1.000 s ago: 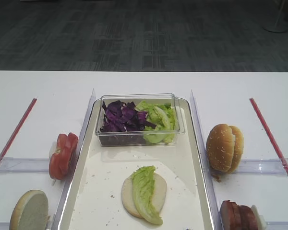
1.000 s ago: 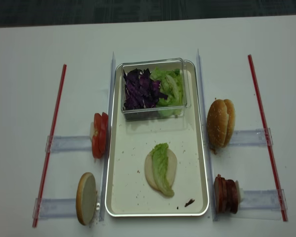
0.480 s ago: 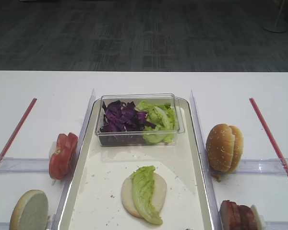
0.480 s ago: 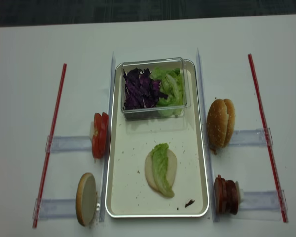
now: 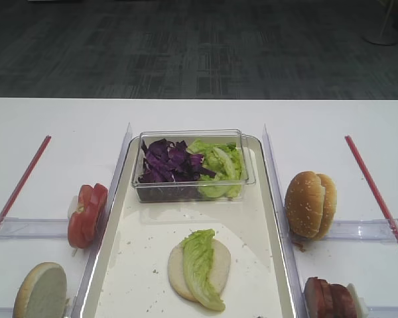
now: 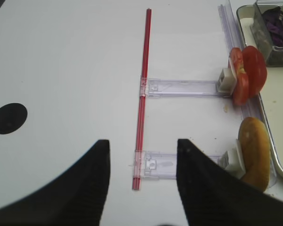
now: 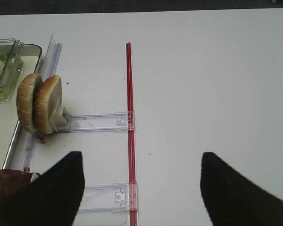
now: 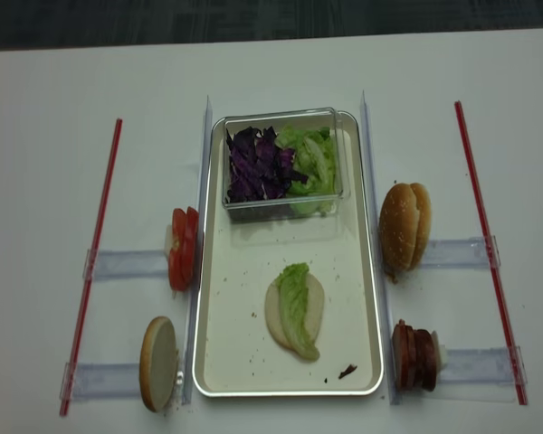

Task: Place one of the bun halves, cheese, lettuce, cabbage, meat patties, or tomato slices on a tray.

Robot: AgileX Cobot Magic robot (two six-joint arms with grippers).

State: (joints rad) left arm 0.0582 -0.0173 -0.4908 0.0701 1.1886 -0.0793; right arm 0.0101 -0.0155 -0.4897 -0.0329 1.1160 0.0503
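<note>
On the cream tray point(image 8: 290, 392) lies a bun half point(image 8: 317, 303), cut face up, with a lettuce leaf point(image 8: 296, 312) across it. Purple cabbage point(image 8: 256, 163) fills the left of a clear tub. Tomato slices point(image 8: 182, 247) and another bun half point(image 8: 158, 362) stand on edge left of the tray. Two bun halves point(image 8: 404, 226) and the meat patties point(image 8: 415, 354) stand on the right. No cheese is in view. My right gripper point(image 7: 140, 160) hangs open over bare table beside a red strip. My left gripper point(image 6: 142, 143) is open and empty too. Neither shows in the high views.
The clear tub point(image 5: 192, 136) sits at the tray's far end, with more green leaves point(image 5: 219, 165) in its right half. Red strips point(image 8: 95, 262) point(image 8: 489, 244) run along both sides. Clear plastic rails point(image 8: 127, 264) hold the food stands, and clear dividers flank the tray.
</note>
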